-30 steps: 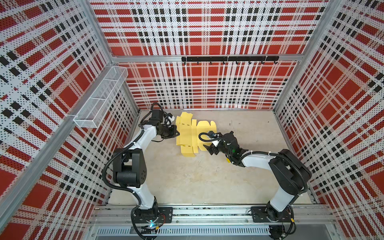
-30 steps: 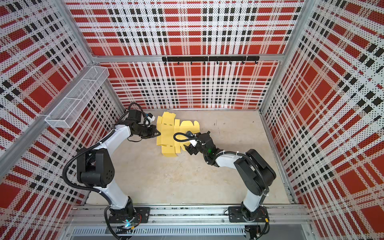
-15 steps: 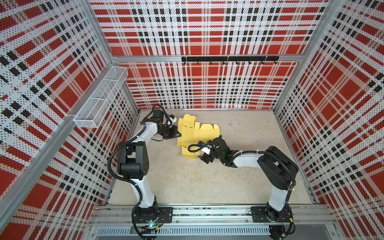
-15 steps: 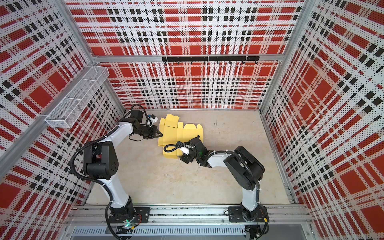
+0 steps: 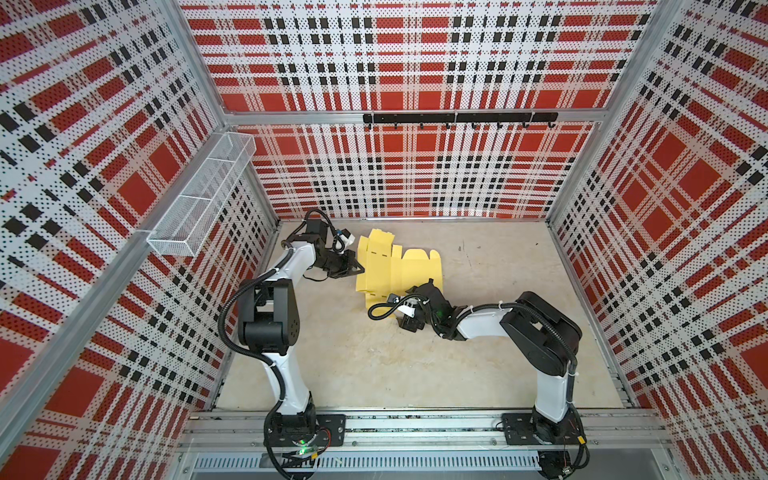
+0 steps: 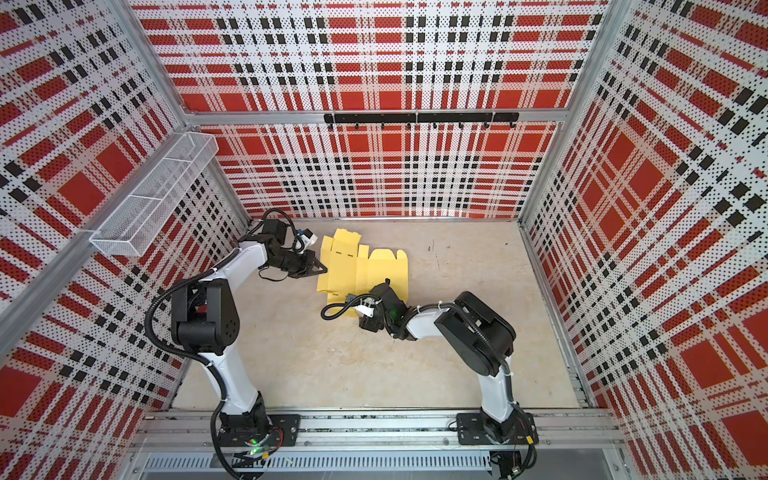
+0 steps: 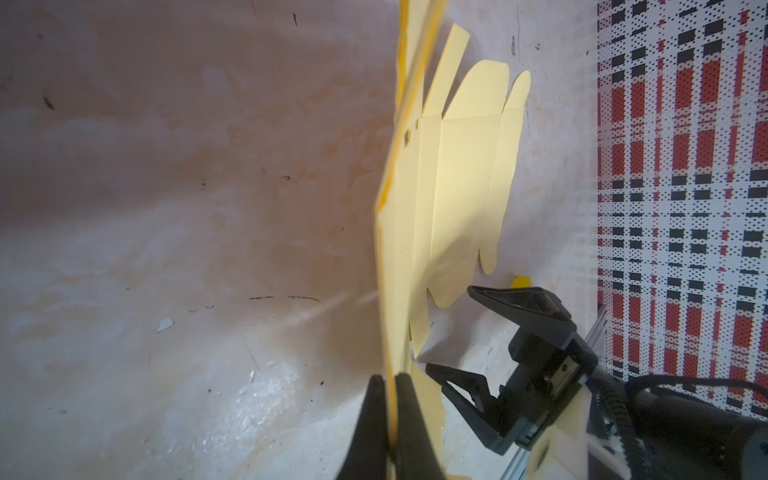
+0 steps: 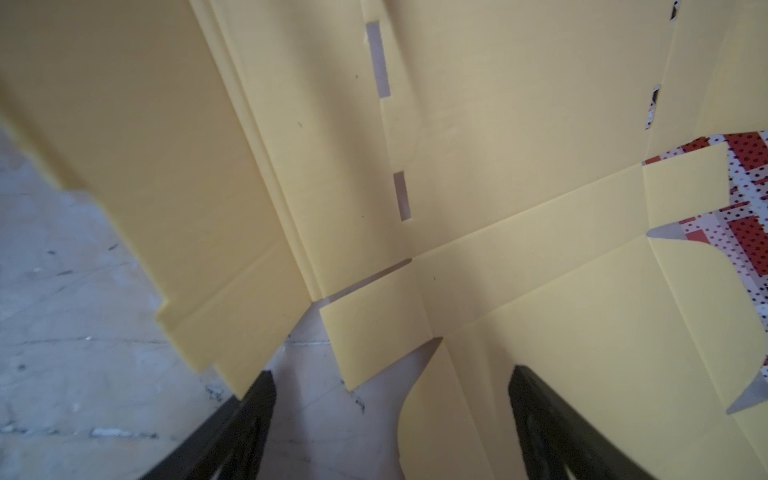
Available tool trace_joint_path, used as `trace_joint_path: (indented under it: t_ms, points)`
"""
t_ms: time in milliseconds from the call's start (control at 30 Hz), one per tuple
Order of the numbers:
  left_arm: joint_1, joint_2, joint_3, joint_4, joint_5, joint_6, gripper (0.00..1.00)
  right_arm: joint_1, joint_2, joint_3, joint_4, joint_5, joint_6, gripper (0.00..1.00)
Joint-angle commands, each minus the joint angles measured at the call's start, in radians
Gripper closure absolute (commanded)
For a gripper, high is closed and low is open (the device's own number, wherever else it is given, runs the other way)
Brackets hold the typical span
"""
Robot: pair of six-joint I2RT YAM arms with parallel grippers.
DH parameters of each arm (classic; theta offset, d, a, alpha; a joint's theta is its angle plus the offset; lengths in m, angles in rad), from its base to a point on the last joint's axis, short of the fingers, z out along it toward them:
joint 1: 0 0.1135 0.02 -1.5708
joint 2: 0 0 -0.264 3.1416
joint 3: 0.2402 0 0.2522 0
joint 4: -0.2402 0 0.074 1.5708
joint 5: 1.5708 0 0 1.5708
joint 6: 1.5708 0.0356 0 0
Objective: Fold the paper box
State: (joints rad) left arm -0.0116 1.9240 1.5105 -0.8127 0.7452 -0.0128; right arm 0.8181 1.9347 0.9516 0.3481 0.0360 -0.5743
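Observation:
The paper box point(image 5: 399, 266) point(image 6: 359, 266) is a pale yellow die-cut sheet with flaps and slots, lying partly raised on the tan floor towards the back left. My left gripper point(image 5: 360, 270) point(image 6: 323, 270) is shut on the sheet's left edge. In the left wrist view its fingers point(image 7: 405, 415) pinch that edge and the paper box point(image 7: 465, 187) stretches away from them. My right gripper point(image 5: 419, 291) point(image 6: 384, 290) stands open at the sheet's near edge. In the right wrist view the right gripper point(image 8: 392, 395) has a rounded flap of the paper box point(image 8: 498, 124) between its spread fingers.
A white wire basket point(image 5: 203, 199) hangs on the left wall. A black hook rail point(image 5: 457, 118) runs along the back wall. Plaid walls close in three sides, and an aluminium rail point(image 5: 415, 424) carrying both arm bases runs along the front.
My right gripper has swung left and nearer, down to the sheet's near edge, staying open. The sheet has shifted a little and is still partly raised. The left gripper keeps its hold.

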Motion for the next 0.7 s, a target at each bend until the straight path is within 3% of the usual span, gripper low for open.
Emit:
trace_joint_path:
  t_ms: [0,233,667]
  points:
    - [0.013,0.012,0.025,-0.013,0.059,0.014,1.00,0.004,0.018,0.006,0.053,0.051,-0.050,0.08]
    - [0.017,0.009,0.019,-0.019,0.103,0.031,1.00,0.013,0.040,-0.002,0.106,0.132,-0.080,0.08]
    - [-0.004,0.026,0.034,-0.043,0.054,0.060,1.00,0.014,-0.013,-0.025,0.211,0.232,-0.136,0.08]
